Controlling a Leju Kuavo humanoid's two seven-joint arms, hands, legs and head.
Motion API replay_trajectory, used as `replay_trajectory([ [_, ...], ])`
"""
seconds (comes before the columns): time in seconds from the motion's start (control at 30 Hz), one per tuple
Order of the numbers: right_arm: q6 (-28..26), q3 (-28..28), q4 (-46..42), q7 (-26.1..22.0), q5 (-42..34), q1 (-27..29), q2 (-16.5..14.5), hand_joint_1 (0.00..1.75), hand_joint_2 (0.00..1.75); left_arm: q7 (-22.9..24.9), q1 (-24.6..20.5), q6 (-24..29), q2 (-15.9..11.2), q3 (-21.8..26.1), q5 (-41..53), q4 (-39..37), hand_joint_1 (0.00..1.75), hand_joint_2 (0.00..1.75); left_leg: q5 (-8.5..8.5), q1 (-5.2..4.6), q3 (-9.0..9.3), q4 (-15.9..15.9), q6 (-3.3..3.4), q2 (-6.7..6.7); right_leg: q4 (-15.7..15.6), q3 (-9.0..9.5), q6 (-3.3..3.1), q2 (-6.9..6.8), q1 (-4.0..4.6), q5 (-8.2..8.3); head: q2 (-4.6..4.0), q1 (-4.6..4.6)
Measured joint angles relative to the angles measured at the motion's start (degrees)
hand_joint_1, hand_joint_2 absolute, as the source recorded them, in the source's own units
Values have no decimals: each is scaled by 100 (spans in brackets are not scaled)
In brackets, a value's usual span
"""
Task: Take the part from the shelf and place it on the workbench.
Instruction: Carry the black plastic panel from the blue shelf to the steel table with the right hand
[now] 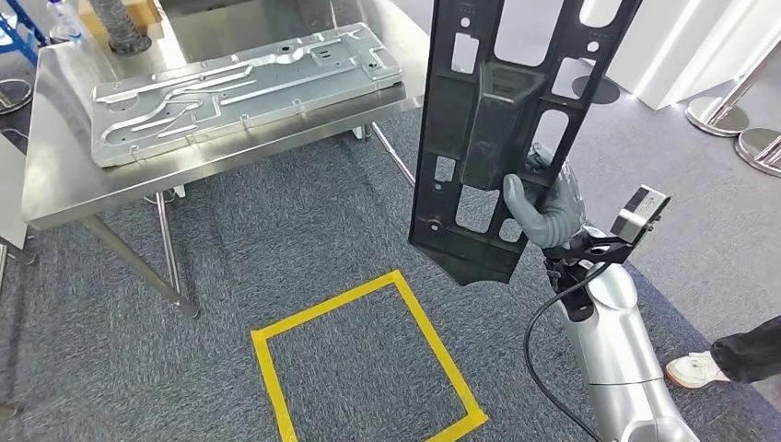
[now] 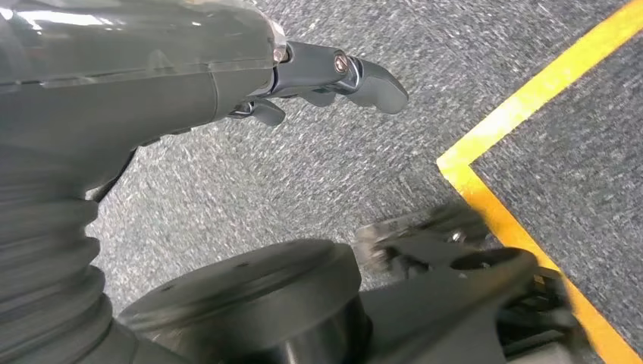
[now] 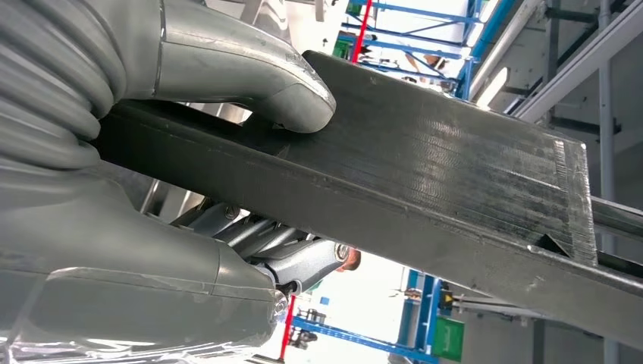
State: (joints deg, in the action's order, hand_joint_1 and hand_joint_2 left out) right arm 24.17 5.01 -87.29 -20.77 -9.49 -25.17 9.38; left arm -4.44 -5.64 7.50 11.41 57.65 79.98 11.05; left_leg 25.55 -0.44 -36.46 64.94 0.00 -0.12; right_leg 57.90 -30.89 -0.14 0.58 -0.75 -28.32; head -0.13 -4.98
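A long black plastic part [image 1: 502, 120] with several cut-outs stands upright in front of me, gripped near its lower end by my right hand [image 1: 545, 207]. Up close, the thumb [image 3: 250, 72] presses one face of the black part [image 3: 455, 182] while the fingers [image 3: 292, 262] wrap the other side. The steel workbench [image 1: 64, 175] stands at the upper left, reaching right up beside the part in my view. My left hand [image 2: 303, 80] hangs over grey carpet, holding nothing, its fingers loosely apart.
A ribbed metal panel [image 1: 244, 87] lies on the workbench. A yellow taped square [image 1: 364, 354] marks the carpet below the part. Chrome stanchion bases [image 1: 737, 129] stand at the right, and a person's shoe [image 1: 695, 370] is by my right arm.
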Motion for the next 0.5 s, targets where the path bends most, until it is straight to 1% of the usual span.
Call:
replay_trajectory([
  [0.03, 0, 0, 4, -5, -15, 5, 0, 145, 175, 7, 9, -3, 1, -1, 16, -1, 0, 175, -87, -13, 131, -295, 29, 10, -6, 31, 27, 8, 4, -34, 0, 0],
  [0.07, -1, -4, 6, -11, -30, 14, 0, 145, 175, 12, 17, -8, 2, -1, 28, -1, 0, 175, -70, -25, 221, -490, 57, 17, -15, 40, 57, 11, 6, -53, 0, 0],
  [0.13, -2, -20, 7, -20, -57, 43, -2, 145, 175, 15, 27, -13, 4, -2, 41, -2, 0, 175, 55, -40, 331, -680, 114, 13, -8, 38, 124, 5, 13, -46, 0, 0],
  [0.2, -2, -45, 2, -22, -74, 59, -35, 145, 175, 12, 36, -14, 12, -5, 42, -2, 0, 175, 92, -30, 442, -801, 176, 7, 114, 10, 163, -13, 6, -67, 0, 1],
  [0.23, -1, -59, 0, -25, -82, 55, -67, 145, 175, 12, 38, -14, 16, -7, 42, -2, 0, 175, 106, -26, 514, -846, 209, 9, 308, -94, 171, -17, 2, -133, 0, 1],
  [0.27, -1, -72, -1, -28, -87, 54, -105, 145, 175, 10, 39, -16, 20, -8, 43, -2, 0, 175, 128, -23, 579, -881, 231, 17, 619, -286, 184, -18, 3, -230, 0, 1],
  [0.33, 1, -90, 3, -25, -93, 77, -167, 145, 175, 8, 41, -25, 23, -8, 43, -2, 0, 175, 210, -28, 688, -898, 253, 27, 1354, -826, 220, -16, 8, -435, 0, 0],
  [0.37, 0, -93, 7, -20, -93, 98, -188, 145, 175, 6, 46, -30, 23, -8, 43, -2, 0, 175, 266, -29, 753, -899, 250, 26, 1584, -1056, 237, -16, 4, -477, 0, 0],
  [0.4, 0, -95, 10, -14, -93, 116, -201, 145, 175, 5, 54, -35, 24, -8, 43, -2, 0, 175, 330, -29, 834, -899, 241, 22, 1621, -1198, 251, -18, -4, -436, 0, 0],
  [0.43, 1, -95, 13, -11, -93, 127, -208, 145, 175, 4, 61, -39, 24, -9, 42, -2, 0, 175, 403, -28, 932, -899, 230, 17, 1456, -1243, 264, -19, -17, -290, 0, 0],
  [0.47, 2, -96, 15, -9, -93, 130, -213, 145, 175, 4, 67, -43, 24, -9, 42, -2, 0, 175, 485, -27, 1040, -900, 214, 14, 1126, -1205, 279, -21, -33, -36, 0, 0],
  [0.5, 2, -97, 20, -5, -93, 131, -215, 145, 175, 4, 72, -48, 24, -10, 41, -2, 0, 175, 575, -30, 1146, -890, 194, 13, 730, -1147, 291, -26, -46, 313, 0, 0],
])
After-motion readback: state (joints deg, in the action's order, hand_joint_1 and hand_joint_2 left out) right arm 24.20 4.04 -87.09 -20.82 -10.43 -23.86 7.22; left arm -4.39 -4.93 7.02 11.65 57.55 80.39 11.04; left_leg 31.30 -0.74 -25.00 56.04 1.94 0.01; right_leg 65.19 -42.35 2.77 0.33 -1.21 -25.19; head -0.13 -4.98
